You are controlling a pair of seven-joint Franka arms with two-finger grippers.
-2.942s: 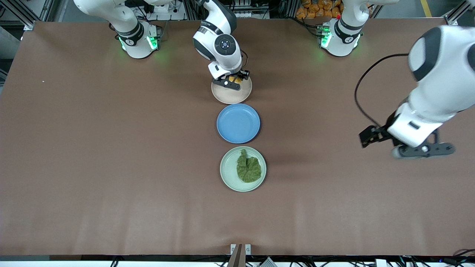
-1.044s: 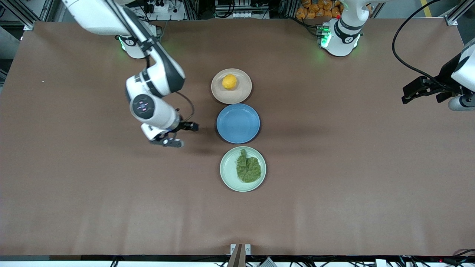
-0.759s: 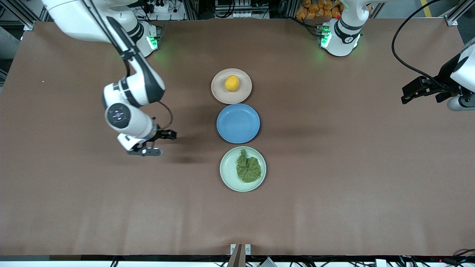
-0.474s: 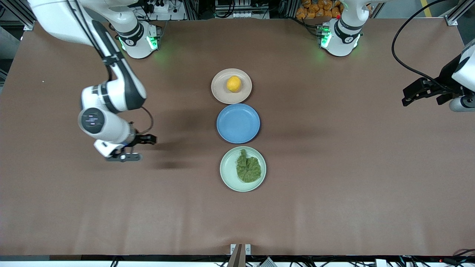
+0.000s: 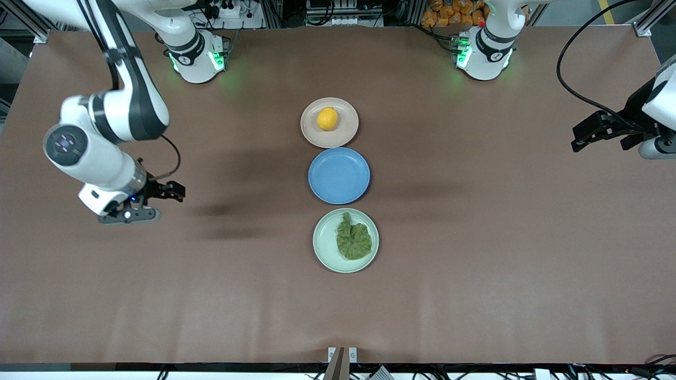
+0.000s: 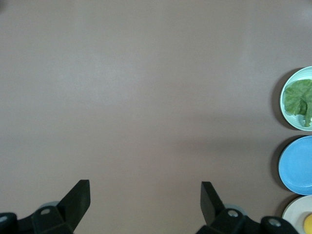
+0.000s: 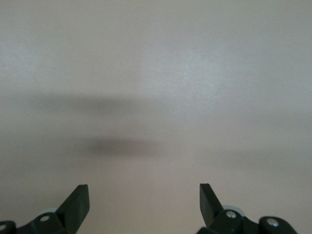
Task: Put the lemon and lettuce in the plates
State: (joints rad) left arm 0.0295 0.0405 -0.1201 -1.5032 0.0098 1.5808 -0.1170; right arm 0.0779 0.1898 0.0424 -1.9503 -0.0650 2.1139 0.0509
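Observation:
The lemon (image 5: 327, 118) lies in the beige-pink plate (image 5: 346, 134), farthest from the front camera. The lettuce (image 5: 353, 240) lies in the mint green plate (image 5: 323, 252), nearest to the front camera. My right gripper (image 5: 129, 214) is open and empty, over bare table toward the right arm's end. My left gripper (image 5: 652, 149) is open and empty, over bare table at the left arm's end. The left wrist view shows the open left gripper (image 6: 145, 192), the lettuce (image 6: 298, 96), the mint plate (image 6: 284, 109), the beige plate (image 6: 292, 214) and the lemon (image 6: 308, 224). The right wrist view shows the open right gripper (image 7: 144, 195) over bare table.
An empty blue plate (image 5: 339, 176) sits between the two task plates, also in the left wrist view (image 6: 298, 165). The brown table (image 5: 475, 264) runs wide on both sides of the plate row. The arm bases stand along the edge farthest from the front camera.
My right gripper let go of the lemon in the beige-pink plate and swung away toward the right arm's end. The lemon rocked slightly. My left arm drew back earlier and now holds still.

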